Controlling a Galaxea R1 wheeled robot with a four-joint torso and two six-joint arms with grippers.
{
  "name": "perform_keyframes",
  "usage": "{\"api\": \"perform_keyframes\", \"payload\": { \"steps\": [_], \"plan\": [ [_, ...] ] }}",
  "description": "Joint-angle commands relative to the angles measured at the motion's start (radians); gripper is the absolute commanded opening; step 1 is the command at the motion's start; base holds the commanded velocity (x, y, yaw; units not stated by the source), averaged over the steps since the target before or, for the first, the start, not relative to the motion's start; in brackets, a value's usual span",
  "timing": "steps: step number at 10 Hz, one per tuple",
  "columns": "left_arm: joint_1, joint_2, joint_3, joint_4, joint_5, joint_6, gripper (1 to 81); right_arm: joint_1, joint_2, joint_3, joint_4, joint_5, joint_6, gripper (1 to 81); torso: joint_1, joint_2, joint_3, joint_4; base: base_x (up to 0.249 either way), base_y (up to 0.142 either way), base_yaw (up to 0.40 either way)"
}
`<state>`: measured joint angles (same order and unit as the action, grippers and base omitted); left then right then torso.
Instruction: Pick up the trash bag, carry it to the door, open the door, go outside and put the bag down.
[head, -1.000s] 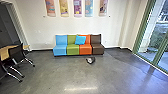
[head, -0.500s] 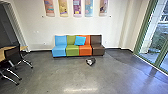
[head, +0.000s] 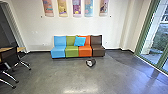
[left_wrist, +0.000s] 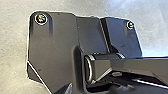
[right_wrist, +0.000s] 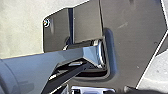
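Grey floor (head: 75, 77), pale wall (head: 30, 27), the bag waiting low in front of the sofa.

Green-framed glass (head: 152, 41) stood to the right, well apart from the four-coloured sofa (head: 72, 51); the dark-and-white bundle, likely the trash bag (head: 90, 62), lay on the floor near it. Driving too far could have shoved the bag under the sofa; a shallow grip on slack plastic could have let it slip or tear. Whether either claw was wide, narrow or holding something, I could not tell.
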<state>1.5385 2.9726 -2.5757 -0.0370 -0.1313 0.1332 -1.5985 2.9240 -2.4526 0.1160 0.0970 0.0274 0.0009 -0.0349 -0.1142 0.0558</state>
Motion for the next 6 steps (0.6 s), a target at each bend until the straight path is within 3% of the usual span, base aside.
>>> {"api": "perform_keyframes", "payload": {
  "steps": [1,6],
  "plan": [
    [-0.033,-0.001,0.005,0.009,0.053,0.005,81.1,0.025,0.013,-0.003,-0.015,-0.068,-0.011,81.1,0.0,0.0,0.0,0.0,0.176,0.0,0.0],
    [-0.034,-0.003,0.005,0.011,0.053,0.005,81.1,0.027,0.014,-0.006,-0.016,-0.068,-0.011,81.1,0.0,0.0,0.0,0.0,0.176,0.0,0.0]
  ]
}}
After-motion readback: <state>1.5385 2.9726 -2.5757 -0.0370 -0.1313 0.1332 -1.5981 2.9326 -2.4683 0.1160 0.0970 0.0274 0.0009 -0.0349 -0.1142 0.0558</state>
